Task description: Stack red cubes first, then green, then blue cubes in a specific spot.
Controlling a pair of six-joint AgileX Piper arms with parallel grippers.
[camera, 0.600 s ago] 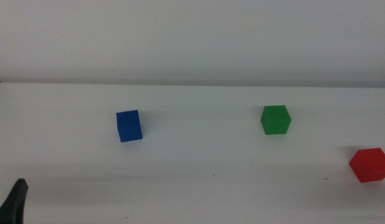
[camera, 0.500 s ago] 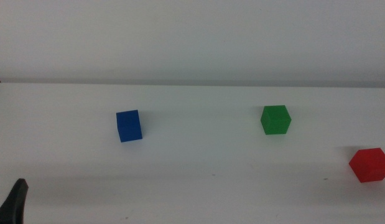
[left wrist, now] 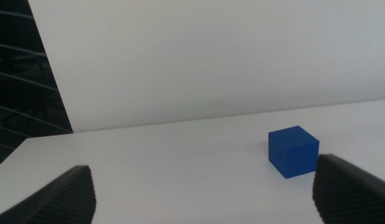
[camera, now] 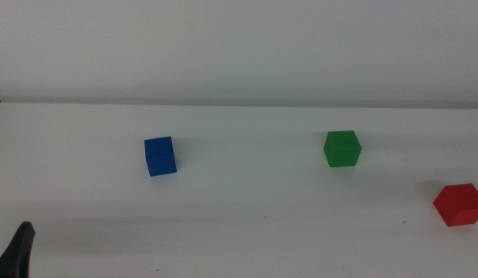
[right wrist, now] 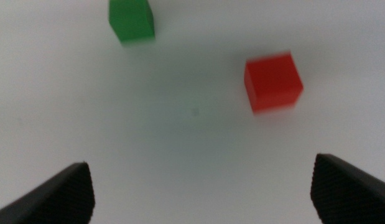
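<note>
We hover right gripper [right wrist: 198,186], jaws spread, above small matte red cube [right wrist: 273,82]: first in stack. Left gripper [left wrist: 204,193] waits released, facing blue cube [left wrist: 293,151].

The setting is a robot test bench in a lab-type space. Evidence: a plain, smooth white tabletop [camera: 239,232] with no markings, backed along its far edge by a bare white wall [camera: 239,46]. The only items on the bench are three plain coloured test cubes. Past the bench's far left corner, the left wrist view shows a dark panel [left wrist: 21,74] with thin horizontal lines.
</note>
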